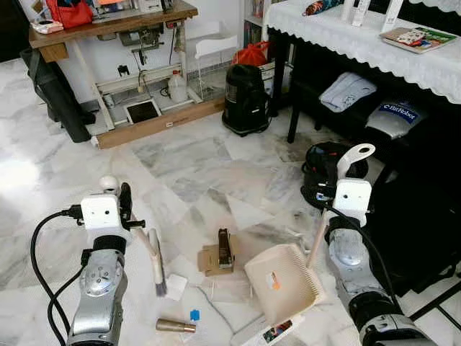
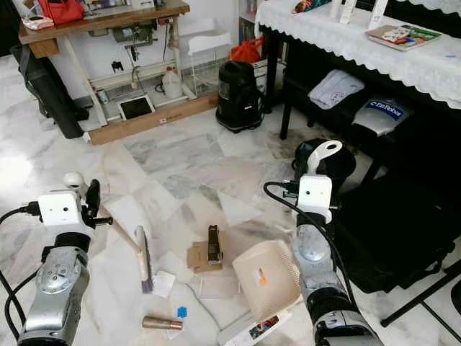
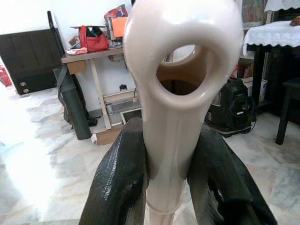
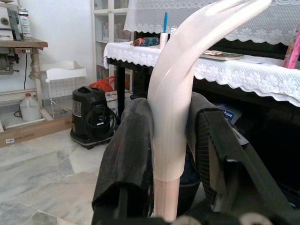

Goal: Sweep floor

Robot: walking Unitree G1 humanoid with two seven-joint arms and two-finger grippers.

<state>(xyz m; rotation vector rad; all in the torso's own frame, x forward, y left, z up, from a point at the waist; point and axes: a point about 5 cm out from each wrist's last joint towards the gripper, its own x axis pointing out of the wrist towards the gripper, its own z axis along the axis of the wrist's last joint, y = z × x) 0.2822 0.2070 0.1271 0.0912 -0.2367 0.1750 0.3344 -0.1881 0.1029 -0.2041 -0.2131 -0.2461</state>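
Both grippers are pinched on tools, left gripper [image 3: 165,187] on the brush [image 1: 155,264], right gripper [image 4: 169,154] on the dustpan [image 1: 282,282], yet litter — cardboard [image 1: 218,256], tube [image 1: 176,326], paper [image 1: 176,286] — lies unswept between them, so sweeping seems barely begun.

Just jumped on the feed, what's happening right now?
The robot is sweeping a marble floor. The left gripper has its jaws shut on a small brush, bristles down beside a white scrap. The right gripper holds the dustpan by its handle. A cardboard piece, a brass tube and a blue bit lie between them.
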